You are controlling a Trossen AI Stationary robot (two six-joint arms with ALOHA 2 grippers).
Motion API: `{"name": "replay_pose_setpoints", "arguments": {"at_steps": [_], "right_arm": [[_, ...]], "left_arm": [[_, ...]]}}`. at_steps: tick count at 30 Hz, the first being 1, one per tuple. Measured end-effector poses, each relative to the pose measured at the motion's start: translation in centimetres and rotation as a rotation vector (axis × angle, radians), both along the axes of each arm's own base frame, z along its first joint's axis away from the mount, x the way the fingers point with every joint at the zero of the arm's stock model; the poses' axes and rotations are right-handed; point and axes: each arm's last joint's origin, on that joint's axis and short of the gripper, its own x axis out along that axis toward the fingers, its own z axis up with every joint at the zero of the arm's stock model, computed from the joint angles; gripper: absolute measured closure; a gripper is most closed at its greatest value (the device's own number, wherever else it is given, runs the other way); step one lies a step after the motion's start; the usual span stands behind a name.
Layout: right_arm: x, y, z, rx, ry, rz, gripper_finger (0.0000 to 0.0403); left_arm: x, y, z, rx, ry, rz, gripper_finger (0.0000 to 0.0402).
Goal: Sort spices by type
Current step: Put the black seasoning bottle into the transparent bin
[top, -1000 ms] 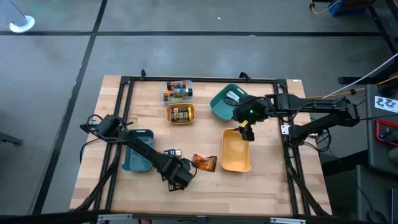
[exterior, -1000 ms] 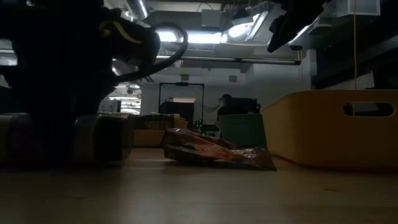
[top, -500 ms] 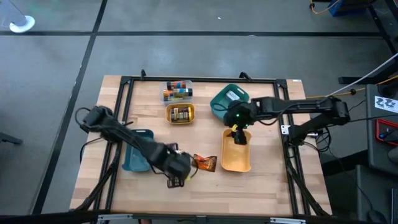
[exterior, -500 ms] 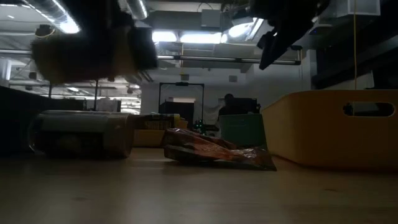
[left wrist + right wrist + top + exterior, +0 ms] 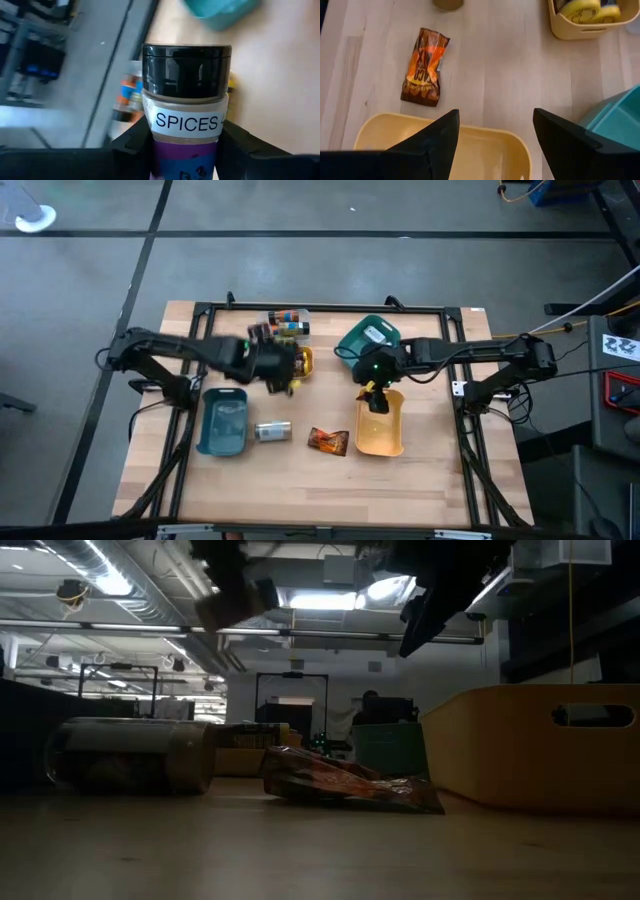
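My left gripper [image 5: 280, 367] is in the air near the small yellow tray [image 5: 303, 370], shut on a spice jar [image 5: 185, 100] with a black cap, a white "SPICES" band and a purple label. My right gripper [image 5: 374, 395] hangs open over the far end of the large yellow tray [image 5: 382, 430] and holds nothing. Another jar [image 5: 272, 432] lies on its side on the table; it is the jar [image 5: 130, 755] at the left of the low view. The orange-brown packet [image 5: 328, 441] lies flat beside it, also in the right wrist view [image 5: 424, 65]. More jars lie in the clear tray [image 5: 285, 326]. My left gripper pinches the jar between its two fingers [image 5: 135, 145] on the body below the white band [image 5: 186, 150]. The jar lies across the fingers with its cap [image 5: 186, 70] pointing out to one side. It is lifted clear of the table.
A blue tray [image 5: 222, 422] sits at the table's left, a teal tray [image 5: 362, 340] with a white item at the far right. The small yellow tray holds jars [image 5: 585, 12]. Bare wood lies along the near edge. A black frame runs round the table.
My left gripper has risen from the near middle of the table and swung toward the far edge, carrying the jar up to the small yellow tray. My right gripper has drifted a little toward the table's left over the large yellow tray.
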Motion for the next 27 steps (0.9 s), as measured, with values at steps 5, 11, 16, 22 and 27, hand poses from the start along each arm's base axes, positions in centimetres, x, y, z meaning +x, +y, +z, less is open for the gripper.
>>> {"name": "replay_pose_setpoints", "arguments": {"at_steps": [5,11,16,22,27], "right_arm": [[0.2,0.0,0.1,-0.001,-0.021,0.0,0.0149],[0.1,0.0,0.1,-0.002,-0.014,0.0,0.0149],[0.1,0.0,0.1,-0.017,-0.017,0.021,0.0149],[0.1,0.0,0.1,-0.032,-0.02,0.042,0.0149],[0.1,0.0,0.1,-0.038,-0.021,0.049,0.0149]], "left_arm": [[0.9,6.0,-0.2,0.074,0.065,0.055,0.0261],[0.7,12.5,-1.3,0.079,0.176,0.111,0.0261],[0.5,16.5,-3.0,-0.04,0.19,0.119,0.0261],[1.0,19.5,-5.6,-0.092,0.245,0.131,0.026],[1.5,20.6,-7.3,-0.135,0.265,0.133,0.026]]}}
